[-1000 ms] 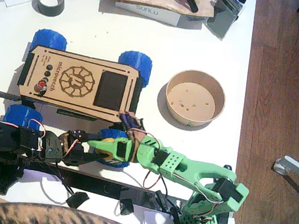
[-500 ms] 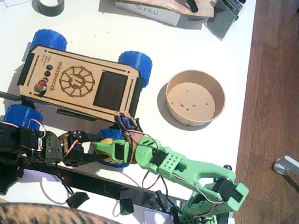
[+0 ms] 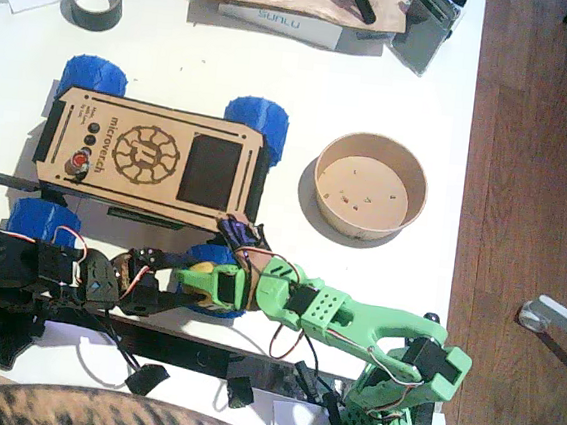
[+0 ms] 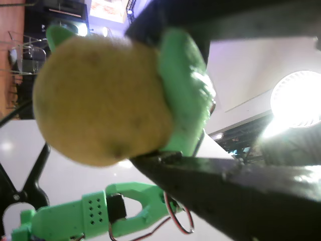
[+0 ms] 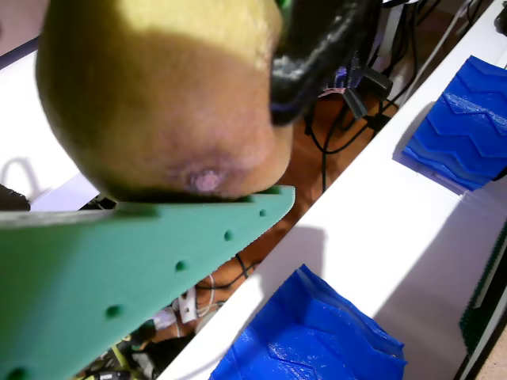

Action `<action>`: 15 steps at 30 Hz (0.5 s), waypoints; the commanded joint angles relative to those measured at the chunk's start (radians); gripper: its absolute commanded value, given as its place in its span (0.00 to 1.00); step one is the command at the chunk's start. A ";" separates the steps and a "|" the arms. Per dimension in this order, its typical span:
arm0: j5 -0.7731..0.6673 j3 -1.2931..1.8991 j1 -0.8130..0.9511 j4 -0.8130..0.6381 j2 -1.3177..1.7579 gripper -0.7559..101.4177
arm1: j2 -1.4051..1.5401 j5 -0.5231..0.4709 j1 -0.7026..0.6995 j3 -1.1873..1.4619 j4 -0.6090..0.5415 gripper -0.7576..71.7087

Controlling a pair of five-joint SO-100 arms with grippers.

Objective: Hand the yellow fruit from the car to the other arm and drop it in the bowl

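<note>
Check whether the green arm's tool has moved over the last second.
Yes. The green arm's tool has slid slightly left and toward the table's near edge, away from the bowl, which has stayed put.

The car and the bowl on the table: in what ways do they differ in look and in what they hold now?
The car is a flat, rectangular light-wood body on blue wheels with engraved lettering; the bowl is round, plain tan, with a raised wall. The car's top bears a black panel and a red button; the bowl holds only small specks, no fruit yet. The car is larger than the bowl. Both stand on the white table, apart from each other.
</note>
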 commanded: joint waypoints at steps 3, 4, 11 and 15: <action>-0.008 -0.011 -0.017 0.005 0.044 0.56 | 0.046 -0.023 -0.008 -0.025 0.005 0.01; -0.008 -0.011 -0.017 0.005 0.044 0.57 | 0.048 -0.023 -0.006 -0.023 0.005 0.01; -0.008 -0.011 -0.017 0.008 0.049 0.58 | 0.048 -0.028 0.017 -0.025 0.003 0.01; -0.008 -0.009 -0.017 0.014 0.049 0.58 | 0.028 0.002 0.078 -0.066 -0.012 0.01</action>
